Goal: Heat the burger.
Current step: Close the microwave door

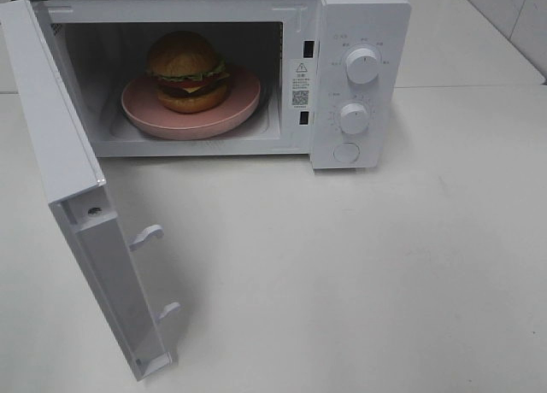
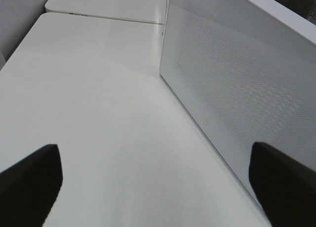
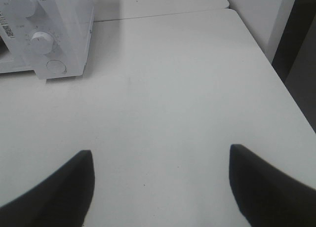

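The burger (image 1: 187,71), with a golden-brown bun, green lettuce and red layers, sits on a pink plate (image 1: 244,102) inside the white microwave (image 1: 359,17). The microwave door (image 1: 60,154) stands wide open to the left. Neither arm shows in the exterior high view. My left gripper (image 2: 158,187) is open and empty, next to the outer face of the open door (image 2: 237,89). My right gripper (image 3: 160,187) is open and empty over bare table, with the microwave's control panel (image 3: 49,34) ahead of it.
Two white knobs (image 1: 362,66) (image 1: 352,118) and a round button (image 1: 346,152) sit on the microwave's right panel. The white table (image 1: 342,273) extends in front. The table's far right edge (image 3: 276,74) shows in the right wrist view.
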You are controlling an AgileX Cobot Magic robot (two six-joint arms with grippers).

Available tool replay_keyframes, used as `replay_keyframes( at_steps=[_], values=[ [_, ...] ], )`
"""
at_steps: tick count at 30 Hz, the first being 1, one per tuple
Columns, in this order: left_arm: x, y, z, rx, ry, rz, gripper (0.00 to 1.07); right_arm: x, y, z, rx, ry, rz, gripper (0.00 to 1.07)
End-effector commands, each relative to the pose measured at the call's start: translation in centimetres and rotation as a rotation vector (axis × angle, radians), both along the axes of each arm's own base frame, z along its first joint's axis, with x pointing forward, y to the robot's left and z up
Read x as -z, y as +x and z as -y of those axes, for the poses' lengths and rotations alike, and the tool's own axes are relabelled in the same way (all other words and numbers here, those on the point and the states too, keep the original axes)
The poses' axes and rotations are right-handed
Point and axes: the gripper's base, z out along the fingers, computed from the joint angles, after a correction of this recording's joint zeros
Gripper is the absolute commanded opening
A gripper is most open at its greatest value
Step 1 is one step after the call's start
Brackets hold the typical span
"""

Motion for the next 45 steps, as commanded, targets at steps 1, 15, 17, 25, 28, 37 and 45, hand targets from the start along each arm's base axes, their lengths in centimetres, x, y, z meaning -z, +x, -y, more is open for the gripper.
replay_keyframes(
  at_steps=[1, 15, 17, 25, 28, 37, 45],
  values=[
    [0.0, -0.1, 0.0, -0.006, 0.0, 0.014, 0.98, 0.1, -0.3, 0.0, 0.005, 0.002, 0.026, 0.72],
    [-0.1, -0.1, 0.1, -0.004, -0.01, 0.022, 0.98, 0.1, -0.3, 0.0, 0.005, 0.002, 0.026, 0.72],
    [-1.1, -0.3, 0.3, 0.008, -0.029, 0.075, 0.98, 0.1, -0.3, 0.0, 0.005, 0.002, 0.026, 0.72],
    [-1.9, 1.5, -0.4, -0.033, 0.005, 0.104, 0.8, 0.1, -0.3, 0.0, 0.005, 0.002, 0.026, 0.72],
    [-2.0, 2.7, -0.6, -0.041, 0.0, 0.105, 0.55, 0.1, -0.3, 0.0, 0.005, 0.002, 0.026, 0.72],
    [-1.4, 6.6, -1.3, -0.081, -0.021, 0.181, 0.0, 0.1, -0.3, 0.0, 0.005, 0.002, 0.026, 0.72],
    [1.2, 9.3, -2.0, -0.131, -0.047, 0.241, 0.0, 0.1, -0.3, 0.0, 0.005, 0.002, 0.026, 0.72]
  ],
)
